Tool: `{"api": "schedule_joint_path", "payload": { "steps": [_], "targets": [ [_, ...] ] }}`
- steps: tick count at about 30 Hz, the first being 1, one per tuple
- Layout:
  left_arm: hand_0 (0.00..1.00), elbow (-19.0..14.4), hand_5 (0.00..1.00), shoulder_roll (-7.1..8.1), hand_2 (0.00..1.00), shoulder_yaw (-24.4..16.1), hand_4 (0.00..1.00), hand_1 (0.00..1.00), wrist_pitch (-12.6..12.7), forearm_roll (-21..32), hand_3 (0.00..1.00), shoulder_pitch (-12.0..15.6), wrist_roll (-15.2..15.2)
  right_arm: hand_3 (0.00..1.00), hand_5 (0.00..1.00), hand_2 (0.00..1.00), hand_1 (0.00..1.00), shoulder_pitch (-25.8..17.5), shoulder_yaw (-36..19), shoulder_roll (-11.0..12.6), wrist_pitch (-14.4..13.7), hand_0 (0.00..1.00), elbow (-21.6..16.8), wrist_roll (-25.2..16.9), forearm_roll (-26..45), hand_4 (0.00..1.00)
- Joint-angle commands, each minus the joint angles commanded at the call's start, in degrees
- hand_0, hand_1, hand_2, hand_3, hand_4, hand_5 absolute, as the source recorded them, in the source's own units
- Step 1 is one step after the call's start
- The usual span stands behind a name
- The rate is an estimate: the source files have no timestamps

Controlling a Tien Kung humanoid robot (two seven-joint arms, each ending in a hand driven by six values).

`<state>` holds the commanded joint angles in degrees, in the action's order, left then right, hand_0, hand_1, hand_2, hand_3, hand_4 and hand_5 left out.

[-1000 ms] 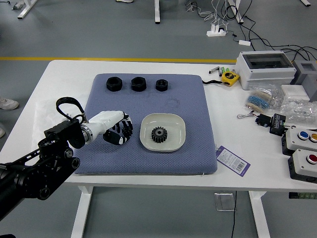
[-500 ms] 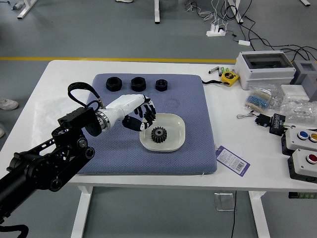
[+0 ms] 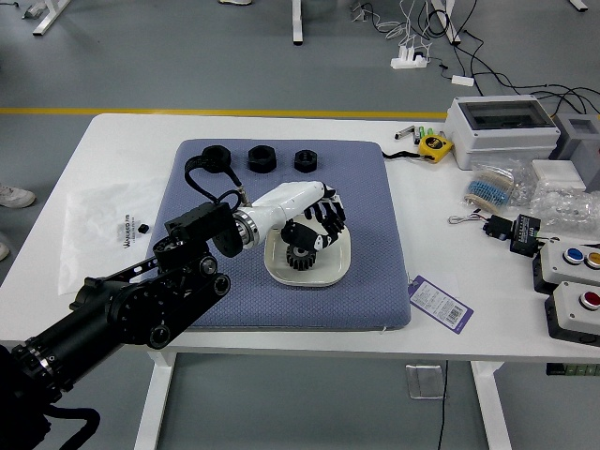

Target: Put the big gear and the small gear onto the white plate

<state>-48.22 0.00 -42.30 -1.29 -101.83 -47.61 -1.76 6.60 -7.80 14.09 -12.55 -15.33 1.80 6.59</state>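
— Which step, then?

— Probably the second placing. One gear (image 3: 300,260) already on the white plate (image 3: 333,267), left of its middle, partly hidden by the left hand (image 3: 293,202).

— Big or small?

— Big, at a guess. Can't be sure.

— And the other?

— Can't make it out. Maybe tucked behind the hand.

— So grasping, clenched or released?

— Can't tell from this angle.

— Next move?

— If carrying a gear, lower to bare plate, right of the first one. Let go low, then lift straight up.

— Any edges to mind?

— The plate's raised rim, mainly. Press on it and risk tipping the plate. Steer clear of the first gear too, or risk shoving it aside.

— Room to swing?

— Good to the right, over bare blue mat (image 3: 375,220). Tighter on the far side: three black round pieces (image 3: 262,158) in a row near the mat's far edge. Watch the cable loop (image 3: 187,173) by the wrist, overlapping the leftmost in this view.

— Way out?

— Up first, then back left, low over nothing.
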Motion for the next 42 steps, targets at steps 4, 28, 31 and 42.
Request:
{"api": "schedule_joint_path", "payload": {
  "steps": [4,28,31,42],
  "targets": [
    [0.599,2.24,0.086,0.00,0.726,-0.99,0.708,0.698,0.21,-0.58,0.600,-0.58,-0.03,0.606,0.730,0.744,0.662,0.28,0.04,0.11,-0.03,0.685,-0.07,-0.12,0.19,0.816],
    [0.870,-1.82,0.213,0.89,0.938,-10.51,0.986,0.915,3.43,-3.04,0.797,4.58,-1.01,0.603,0.730,0.744,0.663,-0.07,-0.16,-0.01,0.33,0.686,0.08,0.00,-0.12,0.816],
    [0.870,-2.84,0.268,0.91,0.932,-14.08,0.998,0.901,5.27,-2.88,0.797,6.70,-1.58,0.603,0.731,0.744,0.663,-0.16,-0.13,-0.04,0.38,0.685,0.12,-0.05,-0.07,0.815],
    [0.628,-12.08,0.279,0.84,0.753,-27.64,0.917,0.660,12.51,2.75,0.667,18.16,-4.45,0.604,0.730,0.744,0.662,-0.82,-0.05,-0.21,0.53,0.685,0.36,-0.34,0.13,0.815]
  ]
}}
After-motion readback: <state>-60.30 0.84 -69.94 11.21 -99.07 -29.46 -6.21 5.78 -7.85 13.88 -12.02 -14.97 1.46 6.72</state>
